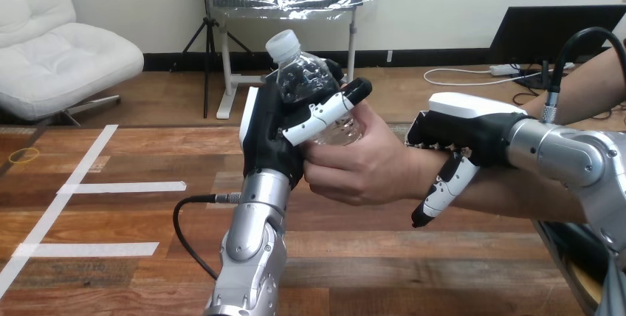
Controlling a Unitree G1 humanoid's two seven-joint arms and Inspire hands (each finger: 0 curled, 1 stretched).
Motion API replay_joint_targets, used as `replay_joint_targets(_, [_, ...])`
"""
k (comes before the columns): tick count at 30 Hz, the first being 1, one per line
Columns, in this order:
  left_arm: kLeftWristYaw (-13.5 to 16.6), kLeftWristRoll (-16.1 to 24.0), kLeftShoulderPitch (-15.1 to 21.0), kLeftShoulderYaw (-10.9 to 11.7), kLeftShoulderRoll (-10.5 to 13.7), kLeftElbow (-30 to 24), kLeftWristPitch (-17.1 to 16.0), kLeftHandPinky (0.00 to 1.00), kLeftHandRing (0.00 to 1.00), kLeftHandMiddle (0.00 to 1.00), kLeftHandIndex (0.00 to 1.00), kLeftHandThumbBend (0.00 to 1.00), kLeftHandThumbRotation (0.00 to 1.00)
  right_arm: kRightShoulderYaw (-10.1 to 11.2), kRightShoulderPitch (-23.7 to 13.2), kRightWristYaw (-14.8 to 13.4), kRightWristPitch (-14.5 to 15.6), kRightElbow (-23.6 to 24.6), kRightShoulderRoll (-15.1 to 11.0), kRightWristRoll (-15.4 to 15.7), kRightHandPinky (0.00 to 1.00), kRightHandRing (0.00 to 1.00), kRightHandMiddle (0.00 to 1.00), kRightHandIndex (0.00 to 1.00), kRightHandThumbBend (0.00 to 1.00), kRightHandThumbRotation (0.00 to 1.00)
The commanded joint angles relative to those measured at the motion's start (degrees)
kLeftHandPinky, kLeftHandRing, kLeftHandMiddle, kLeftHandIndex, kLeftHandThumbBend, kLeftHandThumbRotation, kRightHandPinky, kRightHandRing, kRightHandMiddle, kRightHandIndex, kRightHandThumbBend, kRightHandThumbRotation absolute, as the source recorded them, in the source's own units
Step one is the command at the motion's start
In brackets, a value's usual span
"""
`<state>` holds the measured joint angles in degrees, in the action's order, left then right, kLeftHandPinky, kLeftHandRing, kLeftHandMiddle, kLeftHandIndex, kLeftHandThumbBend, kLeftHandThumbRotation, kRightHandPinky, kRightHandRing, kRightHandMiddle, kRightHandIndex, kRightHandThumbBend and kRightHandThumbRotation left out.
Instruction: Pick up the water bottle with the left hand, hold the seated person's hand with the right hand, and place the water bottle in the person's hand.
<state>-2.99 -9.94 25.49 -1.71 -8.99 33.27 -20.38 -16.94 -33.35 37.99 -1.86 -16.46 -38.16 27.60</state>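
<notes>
**Head view: bottle in left hand and person's hand together; right hand on wrist**

Far left: white tape strips (125,187) lie flat on the wooden table (443,257). A small yellow ring (23,155) lies at the left edge, well apart from everything else.

Lower centre-left: the left forearm (251,257) rises from the bottom edge, close to vertical.

Centre: the left hand (269,135) is closed round the bottle (303,76). One black-and-white finger (325,115) crosses the bottle's front, its dark tip pointing to the upper right. The other fingers sit behind the bottle and are mostly hidden.

Bottle: clear plastic with a white cap (283,43) on top. It is held above the table in the upper centre of the frame, its top leaning slightly left. Its lower part is covered by the two hands.

Just right of centre: the person's hand (362,168) reaches in from the right and wraps round the bottle's lower part. It sits below the robot finger and touches the left hand. Both hands are on the bottle.

Right of centre: the right hand (472,128) lies over the person's wrist (413,172), white back shell upward. Its thumb bends down across the near side of the wrist, tip pointing down and left. The thumb is in plain view. The grip reads as closed on the wrist.

Far right: the right forearm (568,157) enters from the right edge, above the person's forearm.
</notes>
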Motion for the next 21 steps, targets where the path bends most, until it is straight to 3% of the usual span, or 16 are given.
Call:
replay_joint_targets(1, [-2.4,3.0,-2.3,-5.2,-2.8,-6.5,1.5,0.35,0.46,0.53,0.54,0.74,0.17,1.4,1.3,1.1,2.0,-0.8,-0.1,-2.0,0.24,0.33,0.42,0.45,0.93,0.18])
replay_joint_targets(7, [-2.2,4.5,-4.3,-5.7,-1.3,-9.8,2.5,0.42,0.57,0.63,0.65,0.76,0.34,2.2,2.5,5.3,4.8,1.5,-1.4,-4.6,0.35,0.44,0.52,0.58,0.95,0.25])
replay_joint_targets(10, [-2.0,4.7,-5.5,-5.7,-0.4,-12.1,3.1,0.49,0.63,0.68,0.7,0.77,0.46,2.8,3.6,7.7,6.5,3.5,-2.4,-6.0,0.5,0.6,0.65,0.71,0.96,0.3])
replay_joint_targets(12, [-2.0,4.1,-6.6,-5.5,0.4,-14.3,3.6,0.49,0.64,0.68,0.7,0.75,0.48,3.5,4.8,9.2,7.3,5.1,-3.3,-7.4,0.52,0.62,0.67,0.73,0.96,0.3])
replay_joint_targets(14, [-2.1,3.7,-7.2,-5.5,0.9,-15.5,3.9,0.49,0.64,0.69,0.69,0.72,0.52,4.0,5.5,9.8,7.7,5.9,-3.8,-8.1,0.6,0.7,0.74,0.77,0.98,0.33])
replay_joint_targets(21, [-1.3,5.3,-9.1,-5.5,3.7,-18.8,3.4,0.55,0.67,0.71,0.69,0.65,0.61,5.8,8.1,10.9,8.7,8.2,-5.3,-10.1,0.72,0.81,0.82,0.82,1.0,0.37])
